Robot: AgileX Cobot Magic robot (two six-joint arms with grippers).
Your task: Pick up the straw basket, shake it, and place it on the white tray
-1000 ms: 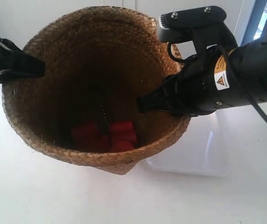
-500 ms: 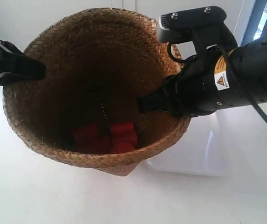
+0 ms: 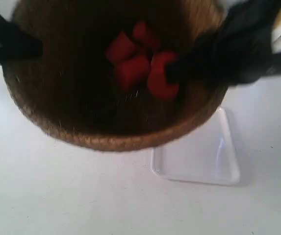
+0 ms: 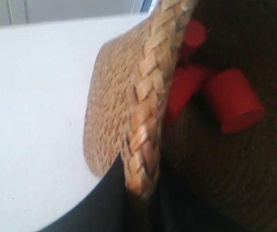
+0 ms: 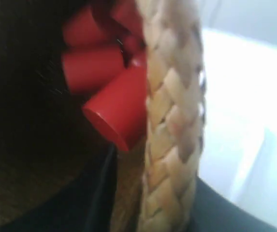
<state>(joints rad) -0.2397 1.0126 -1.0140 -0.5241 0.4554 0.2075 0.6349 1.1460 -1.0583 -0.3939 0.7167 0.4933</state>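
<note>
Raised toward the camera since the earlier frame, the straw basket (image 3: 101, 139) is now recorded blurred and filling the upper part of the exterior view; the red cylinders (image 3: 135, 68), formerly low against its base, are seen higher and loosely scattered inside it; more of the white tray (image 3: 199, 159) is exposed. The basket is held clear of the white table (image 3: 57, 200), overlapping the tray's far left part in that view and not set upon it. It is flanked by the arm at the exterior view's left (image 3: 8, 41) and the arm at the exterior view's right (image 3: 238, 49). The left gripper (image 4: 140, 208) is found clamped on the braided rim (image 4: 148, 96), one dark finger outside the wall, one inside; the right gripper (image 5: 153, 208) is likewise closed upon the rim, which is pinched between its fingers.
</note>
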